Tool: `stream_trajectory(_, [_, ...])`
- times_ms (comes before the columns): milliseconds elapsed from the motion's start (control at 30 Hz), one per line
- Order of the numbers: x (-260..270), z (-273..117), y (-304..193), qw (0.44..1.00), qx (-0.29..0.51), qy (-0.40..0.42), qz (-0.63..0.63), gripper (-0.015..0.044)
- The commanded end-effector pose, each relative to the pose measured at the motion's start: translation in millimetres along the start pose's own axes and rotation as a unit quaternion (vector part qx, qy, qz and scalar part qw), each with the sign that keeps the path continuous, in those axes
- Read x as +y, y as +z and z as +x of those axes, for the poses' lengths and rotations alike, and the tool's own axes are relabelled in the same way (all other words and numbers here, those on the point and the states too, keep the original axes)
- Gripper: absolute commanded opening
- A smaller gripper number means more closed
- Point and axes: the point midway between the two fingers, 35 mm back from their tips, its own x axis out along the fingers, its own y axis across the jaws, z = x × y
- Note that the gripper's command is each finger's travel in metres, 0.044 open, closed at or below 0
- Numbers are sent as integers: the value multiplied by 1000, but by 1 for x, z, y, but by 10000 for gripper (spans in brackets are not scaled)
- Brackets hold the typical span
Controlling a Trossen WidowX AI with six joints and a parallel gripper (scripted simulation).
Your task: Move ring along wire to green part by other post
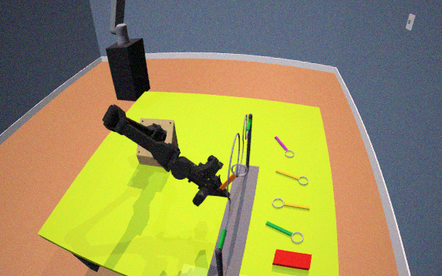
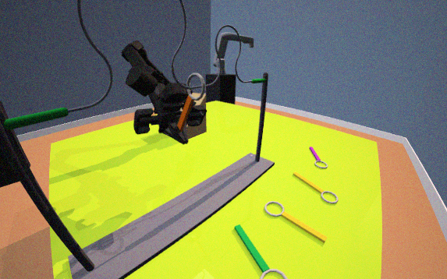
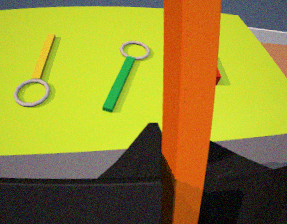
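My gripper [image 1: 224,192] [image 2: 183,139] [image 3: 160,132] is shut on the orange handle [image 1: 228,181] [image 2: 186,113] [image 3: 189,75], which slants up from the fingers to the ring [image 1: 239,176] [image 2: 204,87]. The ring is around the thin grey wire [image 1: 238,134] [image 2: 111,74], at a low dip between two tall arches. I cannot tell whether it touches the wire. One green part [image 1: 248,124] [image 2: 258,81] is at the far post [image 1: 248,148] [image 2: 262,117]; the other [image 1: 222,239] [image 2: 37,118] is at the near post [image 1: 219,263] [image 2: 53,218]. The ring is out of the wrist view.
The grey base [image 1: 253,177] [image 2: 162,230] joins the posts. Beyond it lie a purple-handled ring [image 1: 281,143] [image 2: 314,153], two yellow-handled rings [image 1: 288,175] [image 2: 306,228], a green-handled ring [image 1: 279,227] [image 2: 251,247] [image 3: 119,84] and a red block [image 1: 292,259].
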Motion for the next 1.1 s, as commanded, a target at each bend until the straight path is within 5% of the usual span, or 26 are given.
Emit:
stream_trajectory(0, [7, -1, -1, 1000, 4, 5, 12, -150])
stream_trajectory(1067, [62, -10, 3, 993, 15, 59, 106, -150])
